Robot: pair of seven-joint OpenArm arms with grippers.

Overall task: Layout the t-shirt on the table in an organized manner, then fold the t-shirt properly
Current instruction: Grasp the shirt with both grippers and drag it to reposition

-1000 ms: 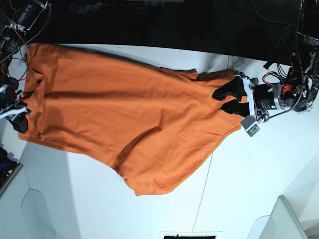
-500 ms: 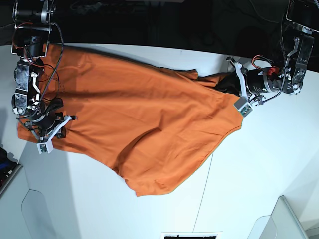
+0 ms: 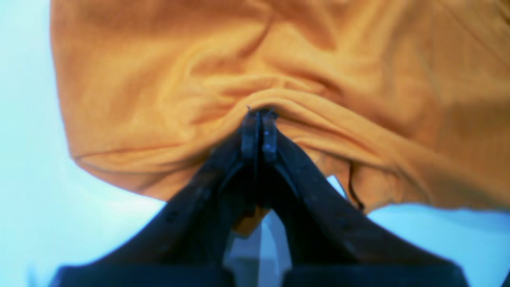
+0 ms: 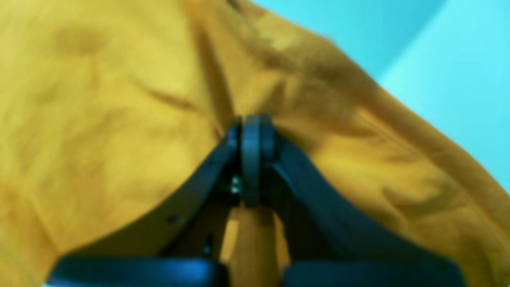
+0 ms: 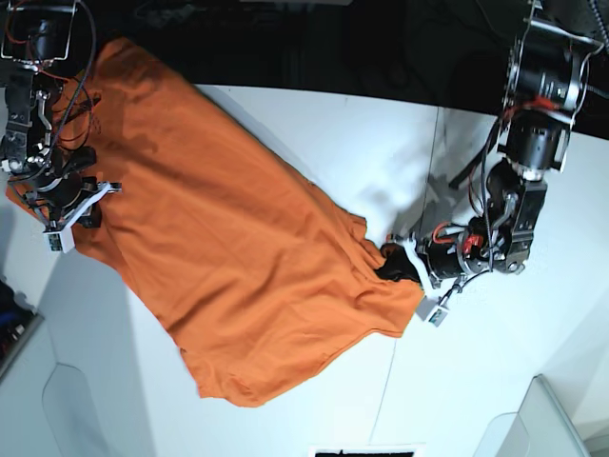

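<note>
Where clamped, t-shirt [image 3: 279, 59] in left gripper [image 3: 259, 119]

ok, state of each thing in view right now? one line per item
t-shirt: spread diagonally, wrinkled, unfolded, pinched at two edges.
left end effector: shut on the t-shirt's edge.
right end effector: shut on the t-shirt at the opposite end.
table: bare white top showing around the t-shirt.

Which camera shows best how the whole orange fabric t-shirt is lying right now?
The base view: the bright orange fabric t-shirt stretches diagonally over the white table, most edges visible. The left wrist view shows only bunched folds at that end effector; the right wrist view, blurred cloth.
</note>
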